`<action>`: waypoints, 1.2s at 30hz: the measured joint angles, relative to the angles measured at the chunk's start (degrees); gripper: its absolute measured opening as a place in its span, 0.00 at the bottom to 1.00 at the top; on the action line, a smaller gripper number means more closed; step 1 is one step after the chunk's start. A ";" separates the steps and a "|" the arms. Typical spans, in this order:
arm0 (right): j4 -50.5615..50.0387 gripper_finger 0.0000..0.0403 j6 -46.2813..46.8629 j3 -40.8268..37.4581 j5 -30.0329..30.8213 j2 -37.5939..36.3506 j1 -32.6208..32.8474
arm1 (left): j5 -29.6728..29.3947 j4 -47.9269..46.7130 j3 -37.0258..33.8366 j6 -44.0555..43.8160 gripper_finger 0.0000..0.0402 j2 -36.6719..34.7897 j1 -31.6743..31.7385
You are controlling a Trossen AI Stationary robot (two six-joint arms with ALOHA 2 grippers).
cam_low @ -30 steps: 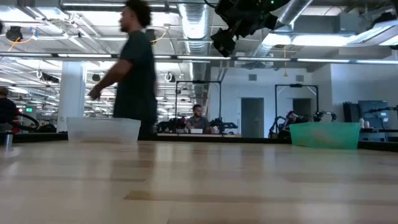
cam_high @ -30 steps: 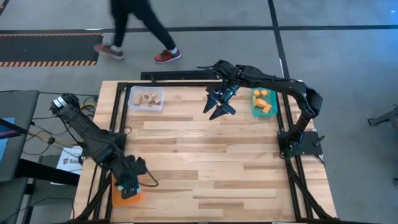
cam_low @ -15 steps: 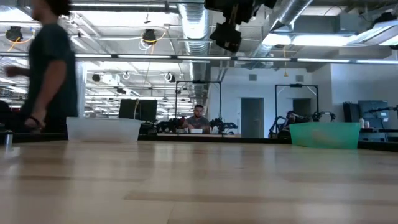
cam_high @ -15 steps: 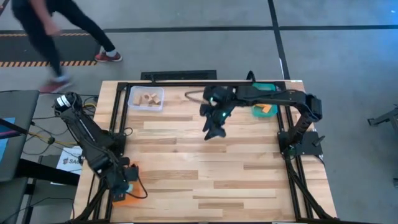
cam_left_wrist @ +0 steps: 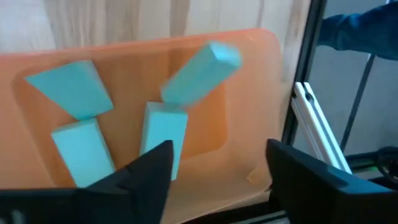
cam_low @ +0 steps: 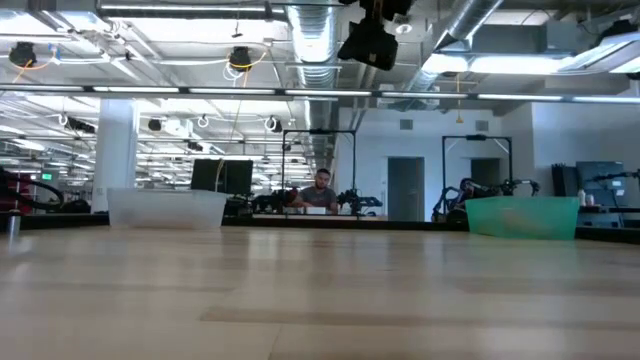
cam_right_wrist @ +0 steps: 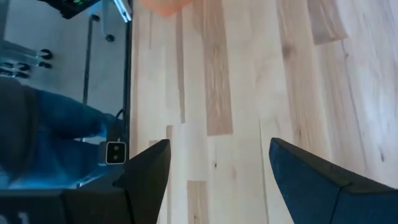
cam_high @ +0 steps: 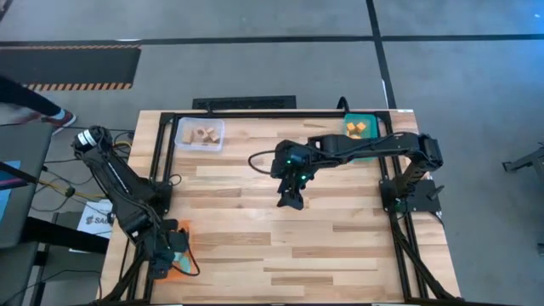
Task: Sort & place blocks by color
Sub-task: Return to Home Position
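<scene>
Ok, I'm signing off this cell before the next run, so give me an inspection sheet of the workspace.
Surface: wooden table, no loose blocks on it.
Job's things: tan blocks in clear tray; orange blocks in teal tray; four light blue blocks in orange tray.
Clutter: nothing seen.
Grippers: left gripper over the orange tray, jaws open, empty; right gripper above the table's middle, jaws open, empty.
Cables: loose cables beside the table's left edge.
Surroundings: seated person far behind; shoe on the floor at the high view's left.
</scene>
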 joint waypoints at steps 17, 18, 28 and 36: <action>-0.65 0.73 2.44 -0.02 31.65 -13.62 10.92 | -38.52 3.45 15.78 35.33 0.54 -7.37 13.25; -0.67 0.73 2.32 -0.02 34.29 -15.02 11.77 | -39.33 5.30 15.78 38.67 0.52 -8.53 15.56; 0.72 0.73 0.66 -8.07 45.01 -29.03 14.92 | -28.76 18.58 15.80 59.62 0.18 -18.48 40.76; 16.10 0.70 -0.66 -25.44 41.74 -41.99 9.21 | -21.57 18.94 15.80 62.13 0.01 -23.21 53.71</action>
